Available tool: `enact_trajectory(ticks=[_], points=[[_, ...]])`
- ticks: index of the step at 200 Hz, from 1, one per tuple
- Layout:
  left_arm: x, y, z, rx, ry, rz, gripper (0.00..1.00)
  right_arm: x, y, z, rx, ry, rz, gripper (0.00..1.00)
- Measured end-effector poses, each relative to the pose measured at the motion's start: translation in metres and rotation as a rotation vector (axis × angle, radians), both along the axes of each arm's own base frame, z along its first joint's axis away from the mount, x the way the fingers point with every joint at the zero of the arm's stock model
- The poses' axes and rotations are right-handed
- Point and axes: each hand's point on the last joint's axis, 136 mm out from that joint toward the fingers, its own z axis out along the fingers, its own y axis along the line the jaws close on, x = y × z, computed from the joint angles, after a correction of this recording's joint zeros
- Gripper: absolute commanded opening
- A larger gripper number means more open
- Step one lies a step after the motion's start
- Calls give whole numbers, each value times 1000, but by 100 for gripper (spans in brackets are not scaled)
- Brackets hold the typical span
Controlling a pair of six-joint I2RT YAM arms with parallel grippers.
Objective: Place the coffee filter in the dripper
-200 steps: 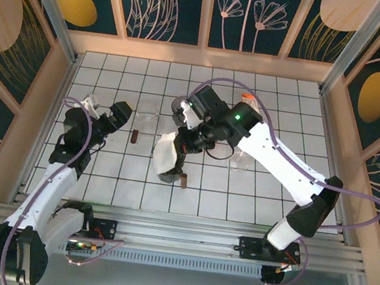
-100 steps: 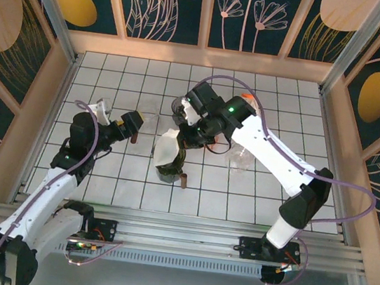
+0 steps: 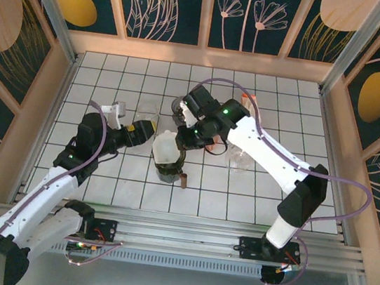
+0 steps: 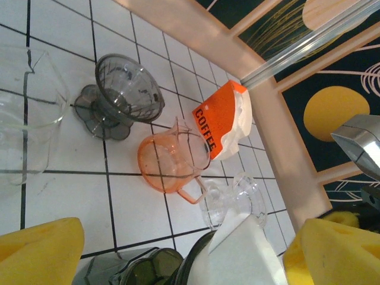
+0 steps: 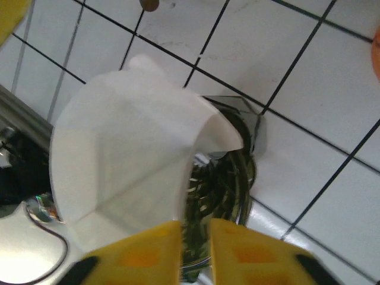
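The paper filter (image 5: 124,154) leans half in the dripper (image 5: 234,172), not down flat. The right fingers (image 5: 148,252) stand a little apart, the left fingers (image 4: 35,249) spread wide. A bump could tip it onto the counter (image 3: 239,199).

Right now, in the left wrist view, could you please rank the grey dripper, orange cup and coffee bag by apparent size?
1. grey dripper
2. orange cup
3. coffee bag
The dripper and cup look nearly alike, so their order is unsure.
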Motion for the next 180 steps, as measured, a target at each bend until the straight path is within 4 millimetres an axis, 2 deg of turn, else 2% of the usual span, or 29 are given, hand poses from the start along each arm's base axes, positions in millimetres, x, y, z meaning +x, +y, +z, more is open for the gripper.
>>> enact_trajectory(ticks=[20,37,89,108,151,180], points=[[0,-1,-6,10,26,-5,89,1,-2,-8,-11,-7,-4,51],[0,-1,-7,14,37,-7,88,0,-6,-7,-1,-27,-11,57],[-7,-7,-6,11,65,-49,88,-2,-18,24,137,-173,-43,69],[-12,-10,-8,24,87,-66,85,-2,-19,26,180,-203,-55,77],[-25,-19,-13,64,128,-109,82,9,-11,17,202,-244,-61,78],[-30,-18,-23,89,165,-104,79,16,-7,12,196,-265,-69,77]])
